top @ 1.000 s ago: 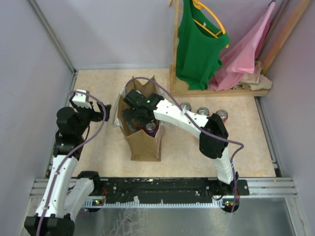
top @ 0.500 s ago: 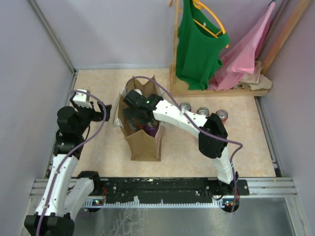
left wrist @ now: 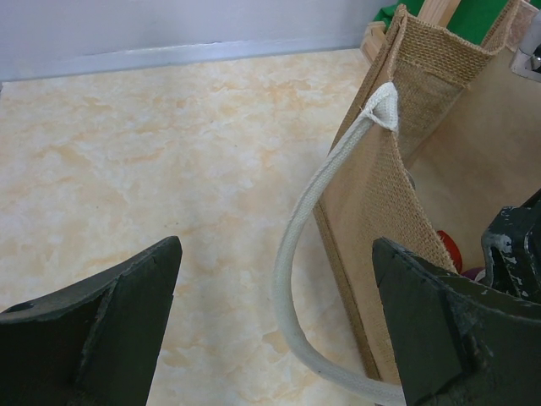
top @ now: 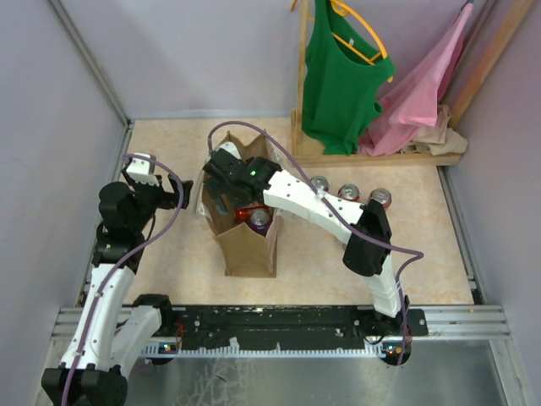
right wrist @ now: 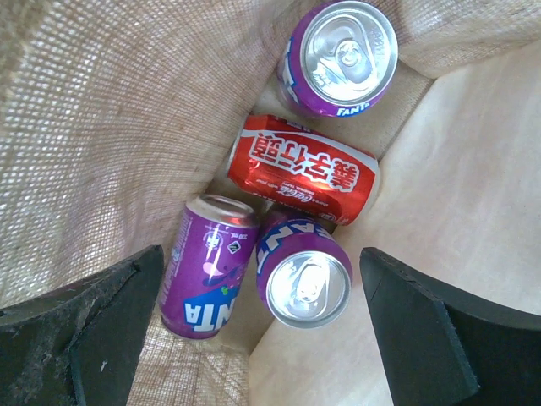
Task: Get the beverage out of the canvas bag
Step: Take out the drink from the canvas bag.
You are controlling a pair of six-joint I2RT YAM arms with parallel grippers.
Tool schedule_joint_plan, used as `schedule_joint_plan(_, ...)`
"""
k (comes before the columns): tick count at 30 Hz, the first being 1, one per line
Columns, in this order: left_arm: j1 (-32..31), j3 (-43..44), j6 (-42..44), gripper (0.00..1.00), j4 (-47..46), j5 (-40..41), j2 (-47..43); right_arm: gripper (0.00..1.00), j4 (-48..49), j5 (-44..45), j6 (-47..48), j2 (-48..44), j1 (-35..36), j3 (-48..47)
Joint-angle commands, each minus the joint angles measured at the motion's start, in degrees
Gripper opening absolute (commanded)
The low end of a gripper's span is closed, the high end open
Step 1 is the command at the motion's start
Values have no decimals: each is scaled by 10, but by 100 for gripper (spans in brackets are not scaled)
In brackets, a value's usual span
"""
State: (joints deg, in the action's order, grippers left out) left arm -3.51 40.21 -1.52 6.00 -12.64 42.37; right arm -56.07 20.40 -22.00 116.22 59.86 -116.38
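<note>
**Inside the bag, choosing a can**

Left gripper [top: 173, 196]: my fingers stand wide apart and empty, just beside the canvas bag [top: 249, 254], with its pale strap [left wrist: 331, 165] looping between them.

Right gripper [right wrist: 262, 288]: spread wide, holding nothing, inside the bag, above the cans.

Inside the bag are four drinks:
- top Fanta [right wrist: 347, 55], upright at 1 o'clock
- red cola [right wrist: 304, 182], lying flat at centre
- leaning purple can [right wrist: 207, 266], at 7
- lower purple can [right wrist: 306, 275], upright at 6

I judge the one at 6 easiest. Descend straight, straddle its sides, stay off the fabric wall and close below the rim. Left could pinch the strap to steady the bag.
</note>
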Motion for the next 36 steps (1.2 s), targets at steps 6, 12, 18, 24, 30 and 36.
schedule_joint_plan(6,-2,-3,-2,100,-17,-7,-1,99,-2,18,-12,-9,-1,16)
schedule_joint_plan(12,-2,-4,-2,100,-15,-9,-2,99,39,-25,-23,-11,-17,81)
schedule_joint_plan(18,-2,-5,-2,100,-18,-6,-2,99,63,-41,-30,-1,-30,116)
schedule_joint_plan(24,-1,-5,-2,100,-18,-6,0,99,77,-54,-26,25,-31,118)
schedule_joint_plan(30,-2,-5,-1,100,-18,-3,2,99,71,-72,-28,50,-32,113)
schedule_joint_plan(36,-2,-3,-1,100,-18,3,3,99,51,-73,-31,36,-28,147)
